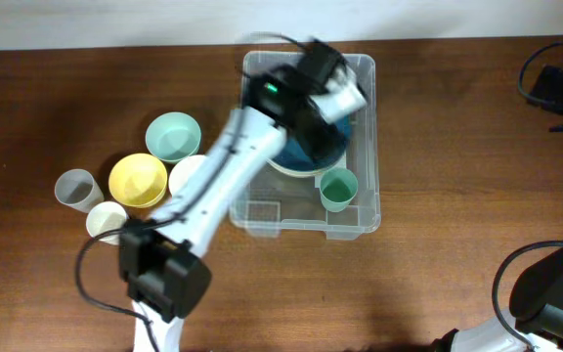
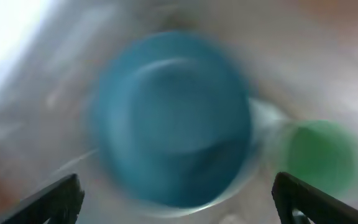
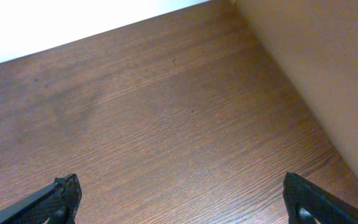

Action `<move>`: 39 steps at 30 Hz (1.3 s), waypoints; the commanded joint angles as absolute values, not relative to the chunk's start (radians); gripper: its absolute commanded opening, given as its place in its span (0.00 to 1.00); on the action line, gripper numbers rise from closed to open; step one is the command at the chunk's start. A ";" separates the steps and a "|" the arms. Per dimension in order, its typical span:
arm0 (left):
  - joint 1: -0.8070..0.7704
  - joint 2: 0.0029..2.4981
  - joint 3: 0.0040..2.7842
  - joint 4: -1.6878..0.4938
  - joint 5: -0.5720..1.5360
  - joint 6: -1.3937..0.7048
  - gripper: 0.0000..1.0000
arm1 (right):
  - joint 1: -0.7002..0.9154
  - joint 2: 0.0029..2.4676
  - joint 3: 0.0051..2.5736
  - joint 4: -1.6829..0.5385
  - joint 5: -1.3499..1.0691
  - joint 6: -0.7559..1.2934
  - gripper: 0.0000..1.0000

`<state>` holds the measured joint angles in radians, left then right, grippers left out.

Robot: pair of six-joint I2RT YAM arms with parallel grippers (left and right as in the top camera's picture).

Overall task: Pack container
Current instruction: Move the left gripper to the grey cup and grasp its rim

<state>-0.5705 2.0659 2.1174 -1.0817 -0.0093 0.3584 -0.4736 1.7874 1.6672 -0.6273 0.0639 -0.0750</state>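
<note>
The clear container (image 1: 360, 210) stands at the table's middle back. Inside it a blue bowl (image 1: 306, 152) sits in a white bowl, with a green cup (image 1: 338, 189) to their front right. My left gripper (image 1: 335, 93) is open and empty above the container's back part. Its wrist view is blurred by motion and shows the blue bowl (image 2: 173, 118) and the green cup (image 2: 322, 155) below the open fingers (image 2: 176, 202). My right gripper (image 3: 179, 199) is open and empty over bare wood at the far right.
Left of the container stand a teal bowl (image 1: 172, 136), a yellow bowl (image 1: 137, 180), a white bowl (image 1: 188, 176), a grey cup (image 1: 76, 189) and a cream cup (image 1: 106, 221). A tan wall (image 3: 322, 68) rises at the right in the right wrist view.
</note>
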 commanded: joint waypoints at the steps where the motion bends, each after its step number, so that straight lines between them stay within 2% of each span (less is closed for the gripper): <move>1: -0.406 1.965 2.148 -1.103 -0.207 0.086 0.99 | -0.478 1.791 1.672 -0.625 0.076 -0.063 0.99; 7: -0.112 1.935 2.148 -1.192 -0.207 -0.157 0.99 | -0.478 1.791 1.672 -0.626 0.076 -0.063 0.99; 10: 0.094 1.937 2.142 -1.280 -0.207 -0.334 0.99 | -0.478 1.791 1.672 -0.625 0.076 -0.063 0.99; 16: 0.279 1.937 2.098 -1.369 -0.207 -0.511 0.99 | -0.478 1.791 1.672 -0.626 0.076 -0.063 0.99; 21: 0.320 1.937 1.970 -1.295 -0.205 -0.539 0.99 | -0.478 1.791 1.672 -0.626 0.076 -0.063 0.99; 31: 0.322 1.937 1.586 -0.983 -0.101 -0.580 0.98 | -0.478 1.791 1.672 -0.626 0.076 -0.063 0.99; 36: 0.322 1.937 1.473 -0.874 -0.102 -0.580 0.89 | -0.478 1.791 1.672 -0.625 0.076 -0.063 0.99; 37: 0.322 1.937 1.466 -0.866 -0.105 -0.580 0.80 | -0.478 1.791 1.672 -0.626 0.076 -0.063 0.99; 39: 0.324 1.937 1.464 -0.859 -0.126 -0.580 0.71 | -0.478 1.791 1.672 -0.625 0.076 -0.063 0.99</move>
<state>0.3202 1.9522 1.4742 -0.8730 -0.1150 -0.5728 -0.4736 1.7874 1.6672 -0.6277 0.0635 -0.0742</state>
